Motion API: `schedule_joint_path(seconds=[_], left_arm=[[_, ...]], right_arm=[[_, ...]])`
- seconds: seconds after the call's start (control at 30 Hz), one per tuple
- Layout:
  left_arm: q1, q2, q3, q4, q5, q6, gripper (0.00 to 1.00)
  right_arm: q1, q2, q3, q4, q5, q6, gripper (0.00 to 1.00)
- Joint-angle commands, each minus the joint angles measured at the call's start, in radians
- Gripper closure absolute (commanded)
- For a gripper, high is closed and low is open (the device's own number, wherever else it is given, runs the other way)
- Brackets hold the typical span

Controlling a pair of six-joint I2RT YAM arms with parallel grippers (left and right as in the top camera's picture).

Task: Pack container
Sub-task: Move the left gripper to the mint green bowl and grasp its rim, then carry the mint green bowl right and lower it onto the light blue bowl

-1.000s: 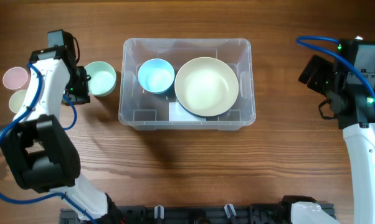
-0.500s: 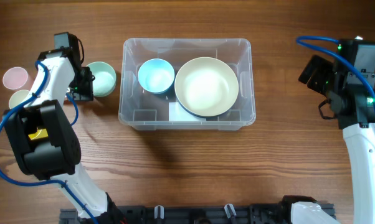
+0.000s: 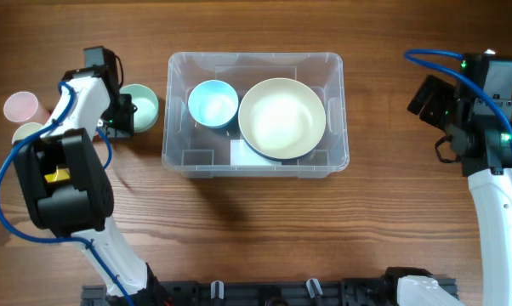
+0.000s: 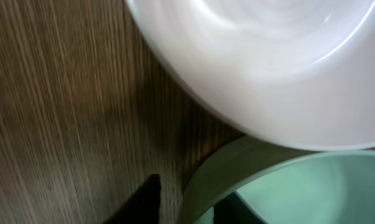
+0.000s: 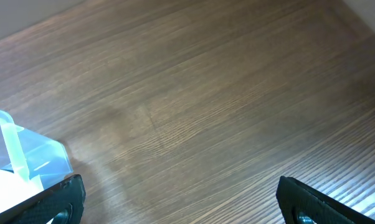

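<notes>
The container is a large clear bin in the middle of the table. It holds a blue bowl and a large cream bowl. A mint green bowl stands just left of it. My left gripper is at this bowl's left rim. In the left wrist view its jaws are open and straddle the green rim, one finger outside and one inside. My right gripper is open and empty over bare wood far right of the container; its wrist view shows the container's corner.
A small pink bowl and a pale yellow-green bowl stand at the far left, beside the left arm. A pale bowl fills the top of the left wrist view, close to the green bowl.
My left gripper has moved right, from beside the green bowl onto its left rim. The green bowl, the container and the right arm have not moved.
</notes>
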Motion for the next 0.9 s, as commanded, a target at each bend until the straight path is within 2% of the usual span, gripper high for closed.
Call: schedule_joint_path(seconds=[0.0, 0.07, 0.13, 0.57, 0.73, 0.77, 0.87], left_arm=[[0.001, 0.009, 0.008, -0.005, 0.006, 0.021, 0.87], [0.001, 0.009, 0.008, -0.005, 0.014, 0.052, 0.94], [0.001, 0.008, 0.008, -0.007, 0.026, 0.062, 0.96], [0.001, -0.096, 0.009, -0.013, 0.049, 0.144, 0.96], [-0.002, -0.231, 0.009, -0.009, 0.049, 0.277, 0.96], [-0.011, -0.333, 0.009, -0.009, 0.048, 0.380, 0.96], [-0.022, -0.415, 0.009, -0.009, 0.048, 0.475, 0.96]], right_arm=[[0.000, -0.003, 0.012, 0.000, 0.021, 0.012, 0.00], [0.000, -0.003, 0.012, 0.000, 0.021, 0.012, 0.00], [0.000, -0.003, 0.012, 0.000, 0.021, 0.011, 0.00], [0.000, -0.003, 0.012, 0.000, 0.021, 0.012, 0.00], [0.000, -0.003, 0.012, 0.000, 0.021, 0.012, 0.00], [0.000, -0.003, 0.012, 0.000, 0.021, 0.011, 0.00], [0.000, -0.003, 0.012, 0.000, 0.021, 0.012, 0.00]])
